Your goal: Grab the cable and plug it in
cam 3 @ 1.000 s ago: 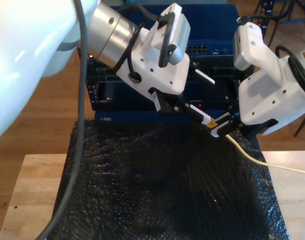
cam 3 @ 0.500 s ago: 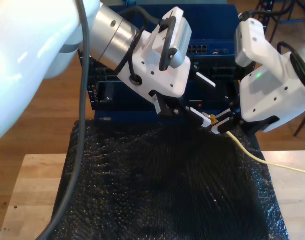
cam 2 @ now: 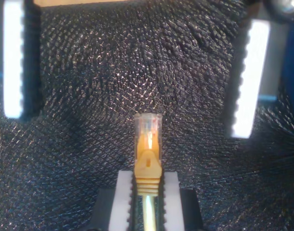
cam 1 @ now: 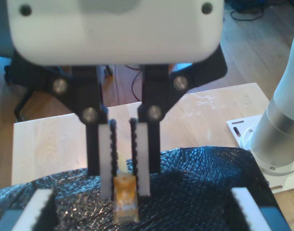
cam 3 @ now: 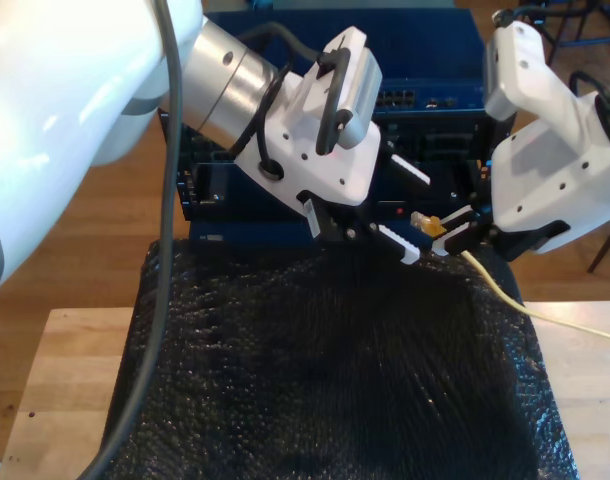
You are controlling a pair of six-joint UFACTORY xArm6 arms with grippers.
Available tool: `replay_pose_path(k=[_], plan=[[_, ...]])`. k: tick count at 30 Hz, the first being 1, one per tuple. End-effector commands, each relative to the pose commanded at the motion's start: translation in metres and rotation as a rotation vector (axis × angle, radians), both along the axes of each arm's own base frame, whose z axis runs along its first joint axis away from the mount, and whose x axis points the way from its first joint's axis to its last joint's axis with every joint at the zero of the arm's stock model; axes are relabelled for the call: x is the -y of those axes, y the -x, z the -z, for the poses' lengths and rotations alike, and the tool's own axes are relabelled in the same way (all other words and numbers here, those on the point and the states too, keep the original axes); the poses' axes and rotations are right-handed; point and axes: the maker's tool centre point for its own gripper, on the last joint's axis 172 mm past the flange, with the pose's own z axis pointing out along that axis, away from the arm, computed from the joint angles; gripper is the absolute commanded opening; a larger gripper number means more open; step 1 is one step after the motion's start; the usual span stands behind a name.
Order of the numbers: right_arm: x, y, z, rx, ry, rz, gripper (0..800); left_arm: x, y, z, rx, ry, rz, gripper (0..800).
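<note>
1. The second hand (cam 2: pixel 148 182) is pressed together on the cable (cam 3: pixel 507 303), pinching it by the orange-yellow boot (cam 2: pixel 147 168) between its white pads (cam 2: pixel 124 192).
2. The clear plug (cam 2: pixel 148 129) juts out past those pads, free of any contact, above the black bubble wrap (cam 3: pixel 335 380).
3. In the exterior view this hand is seen at the right, and the pale yellow cable trails from it across the wrap toward that view's right edge.
4. The first hand (cam 3: pixel 403 206) is spread wide, nothing being held; its ridged pads (cam 2: pixel 248 77) are seen well apart on either side of the plug's tip.
5. The two hands face each other tip to tip, just in front of the blue rack unit (cam 3: pixel 425 60).
6. A row of ports (cam 3: pixel 400 98) is seen on the unit, above and behind the first hand.
7. The wrap is laid over a pale wooden surface (cam 3: pixel 65 370), which shows on both sides in the exterior view.
</note>
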Motion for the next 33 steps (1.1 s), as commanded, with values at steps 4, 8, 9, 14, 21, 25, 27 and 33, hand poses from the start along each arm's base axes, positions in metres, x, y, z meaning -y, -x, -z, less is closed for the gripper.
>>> replay_pose_path(k=[4, 8, 9, 14, 21, 25, 27, 33], plan=[[-0.0001, 0.0005, -0.0004, 0.0, 0.0, -0.001, 4, -0.0002, 0.0001, 0.0013, 0.003, 0.001, 0.002, 770], [-0.0001, 0.0008, 0.0003, -0.001, 0.0, -0.001, 4, -0.0001, 0.0005, 0.0013, 0.009, 0.003, 0.008, 748], [-0.0002, 0.0012, 0.0004, -0.002, 0.0, -0.002, 4, -0.0002, 0.0007, 0.0019, 0.008, 0.002, 0.008, 743], [-0.0002, 0.0015, 0.0011, -0.004, 0.0, -0.002, 4, -0.0006, -0.0001, 0.0039, 0.005, 0.004, 0.003, 699], [-0.0003, 0.002, 0.0007, -0.005, 0.0, -0.002, 4, -0.0011, 0.0004, 0.0084, 0.0, 0.002, 0.001, 603], [-0.0008, 0.0023, 0.0007, -0.005, 0.0, -0.003, 4, -0.0012, 0.0, 0.0084, 0.001, 0.001, 0.0, 559], [-0.0011, 0.0025, 0.0012, -0.006, -0.002, -0.003, 4, -0.0014, -0.0005, 0.0081, 0.0, 0.003, -0.002, 548], [-0.0021, 0.0037, 0.0038, -0.012, -0.001, -0.006, 4, -0.0014, 0.0001, 0.0075, 0.002, 0.004, 0.0, 548]])
